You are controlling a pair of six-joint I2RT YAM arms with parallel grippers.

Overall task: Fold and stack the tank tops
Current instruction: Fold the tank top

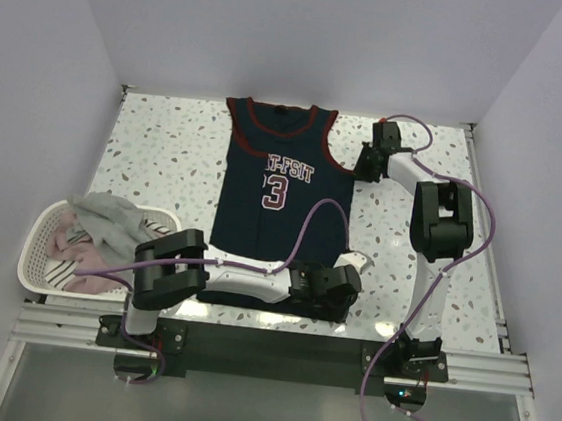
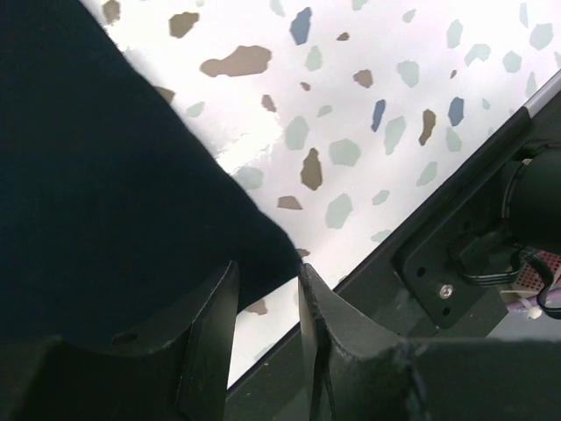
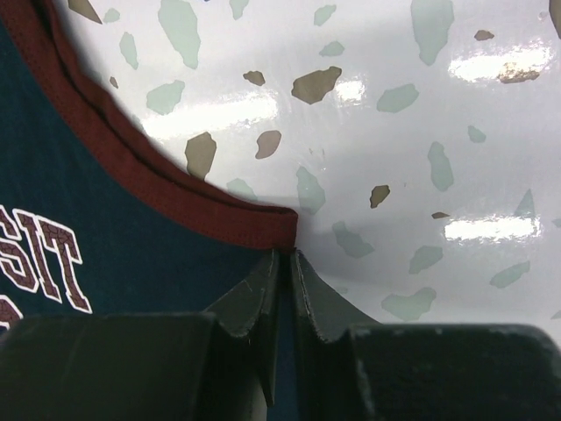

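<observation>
On the navy jersey point(image 1: 259, 223), right pincer point(image 3: 285, 256) clamps the armhole trim

From above, the navy jersey point(image 1: 282, 185) loses its hem at 6 o'clock under the left arm point(image 1: 253, 283). Its lettering point(image 3: 37, 254) runs off the right wrist view at 9 o'clock (only "SIT" reads). At 8 o'clock, pinkish tops point(image 1: 59, 245) lie half buried beneath the grey top point(image 1: 110, 215).

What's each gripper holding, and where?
The right gripper pinches the navy jersey at the side edge under the armhole; left gripper straddles its bottom corner, jaws open.
</observation>
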